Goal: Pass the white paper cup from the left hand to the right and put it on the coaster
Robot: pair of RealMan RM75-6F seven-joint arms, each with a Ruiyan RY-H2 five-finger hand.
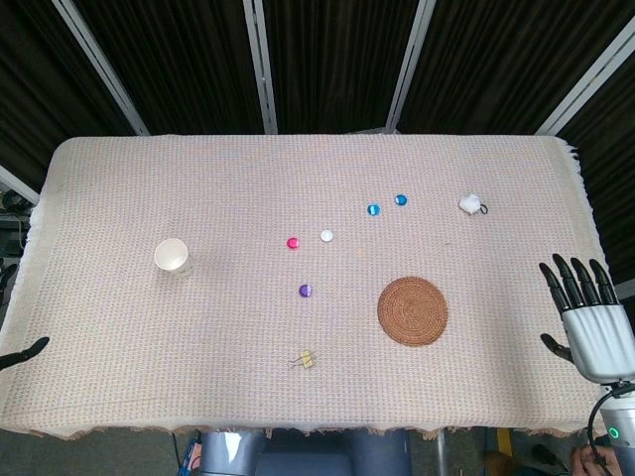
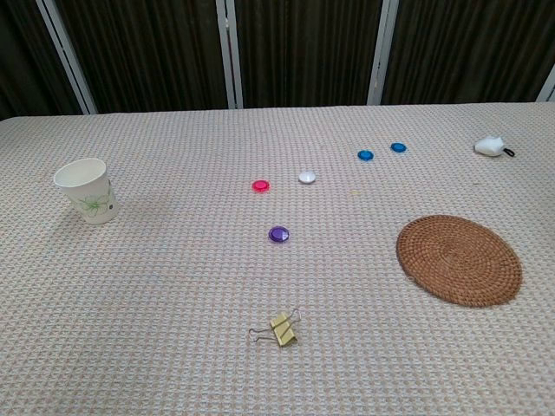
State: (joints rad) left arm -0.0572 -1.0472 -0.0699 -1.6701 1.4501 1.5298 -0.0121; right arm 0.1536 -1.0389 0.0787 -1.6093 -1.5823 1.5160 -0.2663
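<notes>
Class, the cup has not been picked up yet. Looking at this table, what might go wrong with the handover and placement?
1. The white paper cup is light and empty; the left robot hand might tip or crush it.
2. The right robot hand is far from the cup, so the pass needs a long carry.
3. The coaster is low-rimmed; an off-centre cup could topple.

Right robot hand (image 1: 592,315): black fingers, silver-grey palm shell, black cable, green light at wrist. Left robot hand (image 1: 24,352): black fingertip only.

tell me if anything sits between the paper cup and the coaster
Yes. The pink button, white button and purple button lie flat on the cloth between the paper cup and the coaster. A cup carried above the table would likely clear them.
</notes>
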